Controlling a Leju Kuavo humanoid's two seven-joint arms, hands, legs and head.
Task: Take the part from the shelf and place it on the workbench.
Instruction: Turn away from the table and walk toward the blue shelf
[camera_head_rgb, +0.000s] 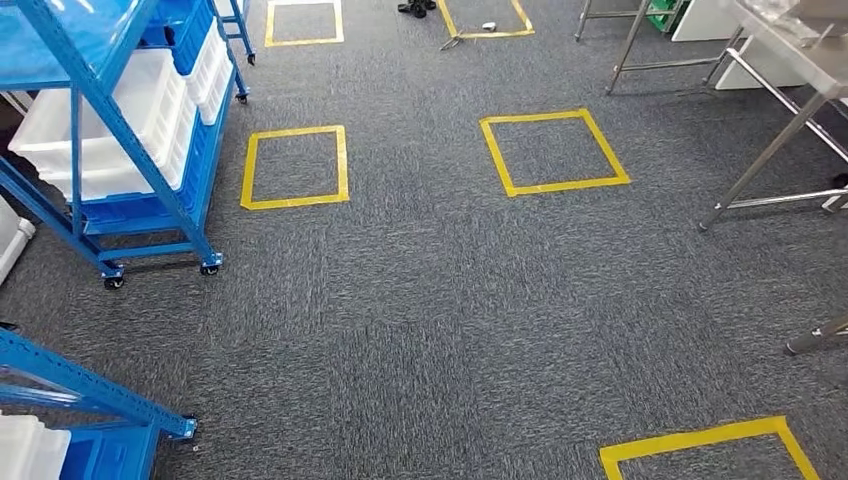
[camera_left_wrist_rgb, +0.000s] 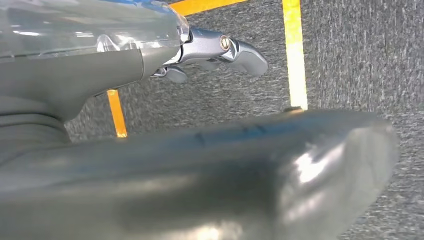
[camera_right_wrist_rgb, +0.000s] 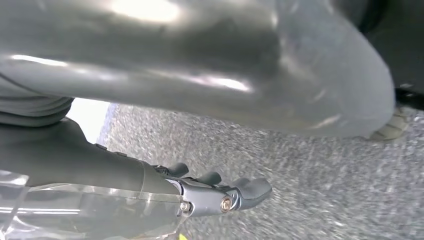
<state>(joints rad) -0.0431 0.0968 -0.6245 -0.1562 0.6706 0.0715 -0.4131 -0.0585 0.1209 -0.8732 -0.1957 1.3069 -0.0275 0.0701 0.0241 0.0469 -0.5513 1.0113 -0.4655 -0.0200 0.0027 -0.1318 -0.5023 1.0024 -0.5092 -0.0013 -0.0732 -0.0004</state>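
Grey speckled carpet (camera_head_rgb: 420, 300) covers the floor, marked with squares of yellow tape: one left of centre (camera_head_rgb: 295, 166), one right of centre (camera_head_rgb: 553, 152), two more at the far edge, and a corner of another at the near right (camera_head_rgb: 700, 445). At the far left stands a blue wheeled shelf (camera_head_rgb: 110, 130) holding white bins (camera_head_rgb: 120, 120) and blue bins (camera_head_rgb: 190, 35); whether the part lies in them cannot be told. A second blue shelf frame (camera_head_rgb: 80, 385) juts in at the near left with a white bin (camera_head_rgb: 30, 445) beneath it. On the right stands a steel workbench (camera_head_rgb: 800, 60) on slanted metal legs, its top only partly in the frame, with another metal leg (camera_head_rgb: 815, 338) nearer along the right edge. Some small dark objects (camera_head_rgb: 415, 8) lie on the carpet at the far edge. In the left wrist view the left hand (camera_left_wrist_rgb: 210, 52) hangs over carpet and yellow tape, its fingers (camera_left_wrist_rgb: 247, 56) loosely curled and nothing visibly in them. In the right wrist view the right hand (camera_right_wrist_rgb: 220, 192) hangs over carpet likewise, fingers (camera_right_wrist_rgb: 252, 189) gently curled around nothing visible.
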